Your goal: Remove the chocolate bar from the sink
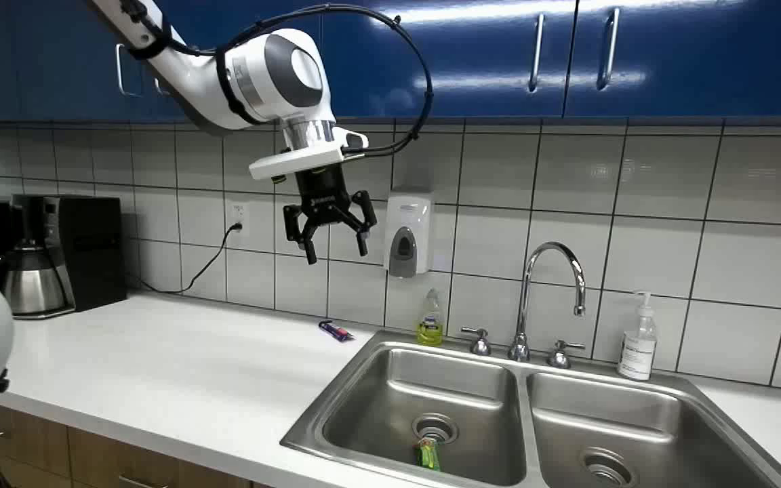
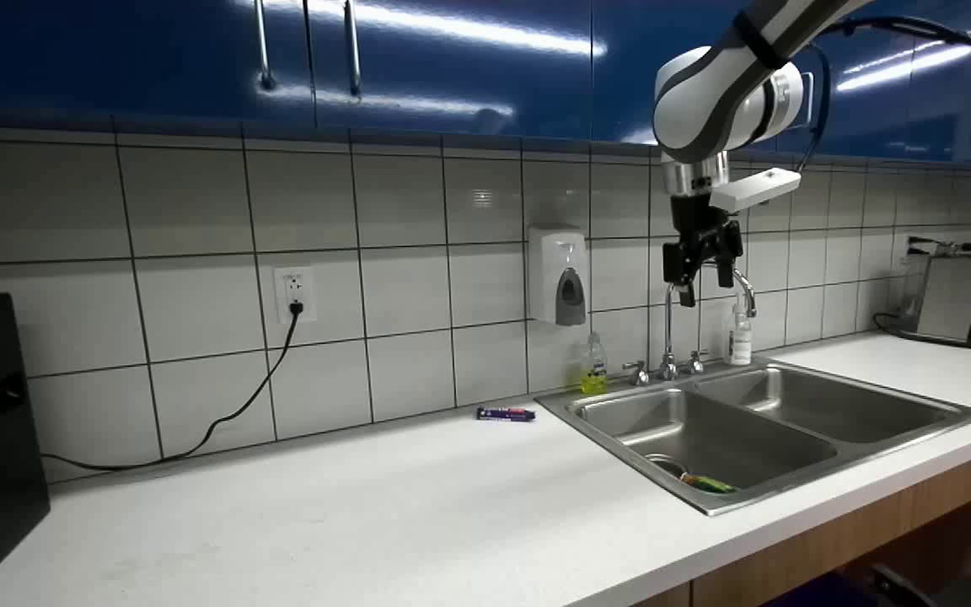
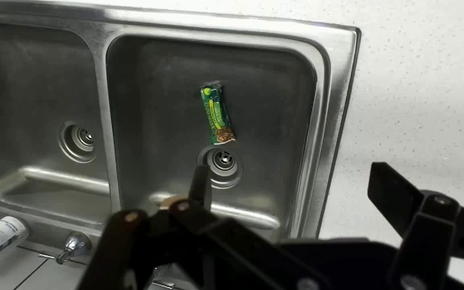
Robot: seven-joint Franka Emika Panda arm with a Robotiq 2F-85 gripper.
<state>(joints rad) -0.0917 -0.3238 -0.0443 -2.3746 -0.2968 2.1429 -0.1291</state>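
The chocolate bar is a small green-wrapped packet lying flat on the floor of a basin of the stainless-steel sink, beside the round drain. It also shows in an exterior view and in the wrist view, where its whole wrapper is visible. The sink's rim shows in the wrist view too. My black gripper is open and empty, high above the counter and sink level. In the wrist view its spread fingers straddle the sink's side rim, apart from the packet.
A chrome faucet with two handles stands behind the basins. A yellow soap bottle and a pump bottle stand at the sink's back edge. A thin purple object lies on the counter. A wall dispenser and blue cabinets are behind.
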